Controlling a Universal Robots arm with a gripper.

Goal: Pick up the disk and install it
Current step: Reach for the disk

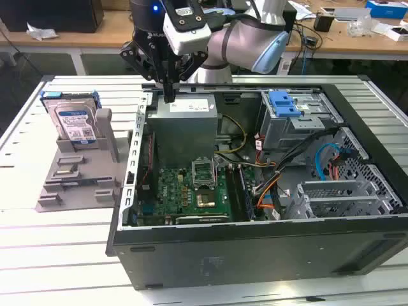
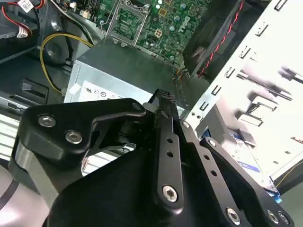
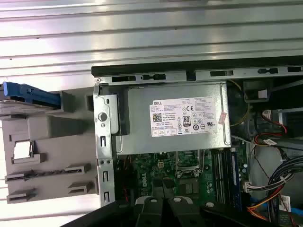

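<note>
Slatted tabletop (image 1: 38, 255) in the exterior view bears the disk (image 1: 75, 122) upright in its grey stand (image 1: 76, 185), well apart from the gripper (image 1: 169, 95) above the computer case (image 1: 255, 255); the second wrist view shows its fingers (image 2: 166, 142) closed on nothing; the first wrist view shows the disk (image 3: 28, 97) unpicked, so grasping it calls for parted fingers.

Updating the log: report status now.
End effector shut, empty, over power supply. Disk upright in grey stand, untouched. Case wall between them.
</note>
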